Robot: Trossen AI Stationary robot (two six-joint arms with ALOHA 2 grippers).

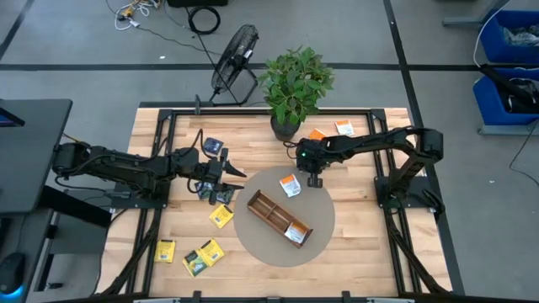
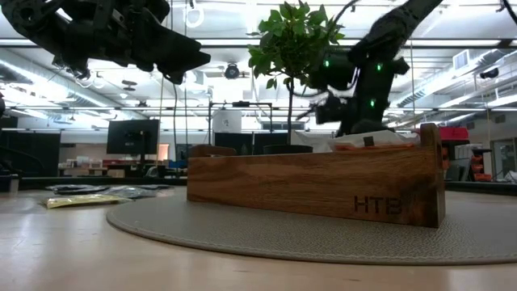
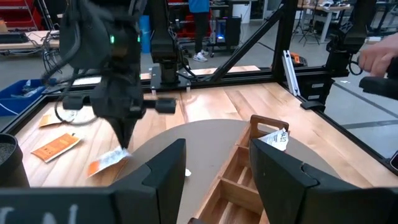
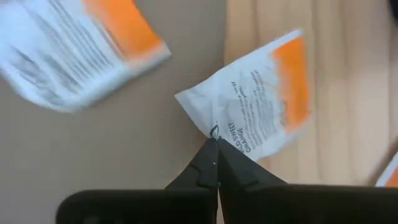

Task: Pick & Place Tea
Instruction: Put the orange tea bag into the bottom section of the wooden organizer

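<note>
My right gripper (image 4: 215,146) points down over the far part of the round mat (image 1: 253,244) and is shut on an orange-and-white tea sachet (image 4: 264,102). In the high view the gripper (image 1: 313,178) hides this sachet. A second orange-and-white sachet (image 1: 290,186) lies flat on the mat beside it. The wooden divided tray (image 1: 278,217) stands on the mat with a sachet (image 3: 273,138) sticking up at one end. My left gripper (image 3: 221,180) hovers open at the mat's left edge, holding nothing. My right gripper pinches the sachet's white edge (image 4: 217,129), close to a corner, between its two fingertips. The fingers come from above, pointing steeply down. The sachet (image 3: 109,160) slants down from the fingertips with its orange end lowest; whether that end rests on the table I cannot tell.
Two orange-and-white sachets (image 1: 316,135) (image 1: 344,128) lie by the potted plant (image 1: 295,84) at the far edge. Yellow sachets (image 1: 221,216) (image 1: 165,251) (image 1: 204,257) lie on the near left, and a dark navy one (image 1: 212,146) lies beside the left arm.
</note>
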